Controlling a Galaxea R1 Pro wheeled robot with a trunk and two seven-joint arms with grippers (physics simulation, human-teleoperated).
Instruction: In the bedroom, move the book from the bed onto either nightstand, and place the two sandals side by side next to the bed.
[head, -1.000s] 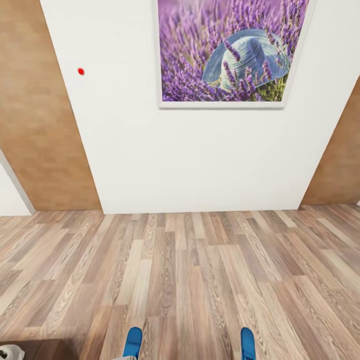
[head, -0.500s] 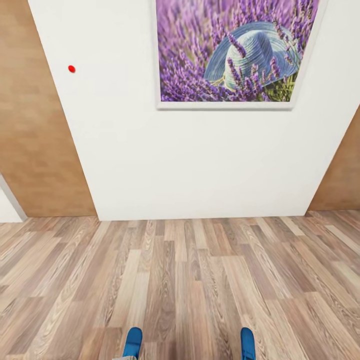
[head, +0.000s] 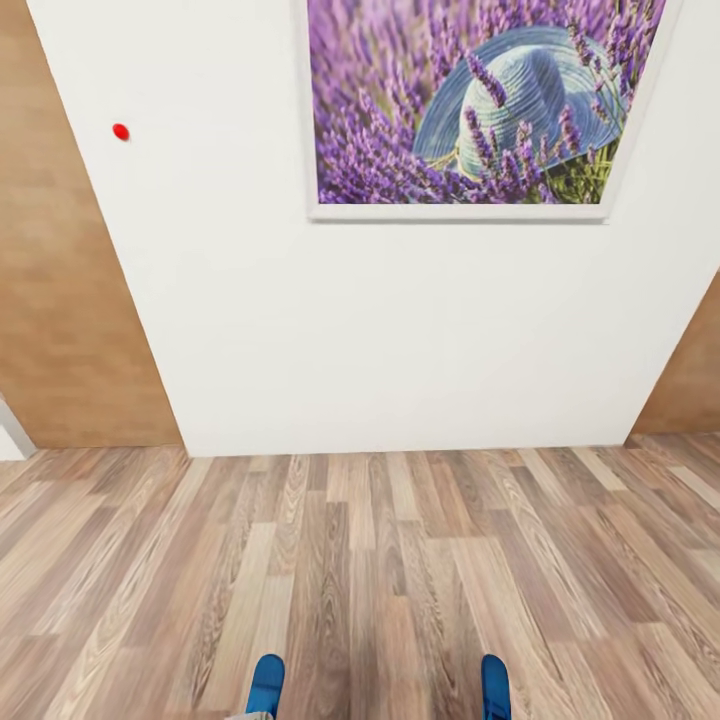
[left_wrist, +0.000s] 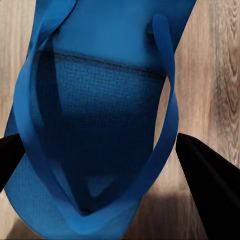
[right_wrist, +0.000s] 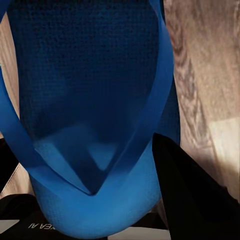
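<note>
Facing a white wall (head: 400, 330) with a framed lavender picture (head: 470, 105), the robot stands on a wood-plank floor (head: 380, 570). Each gripper pinches one blue sandal: the left gripper (left_wrist: 100, 165) holds the left sandal (left_wrist: 95, 115), and the right gripper (right_wrist: 90, 170) holds the right sandal (right_wrist: 90, 100), both above the floor.
</note>
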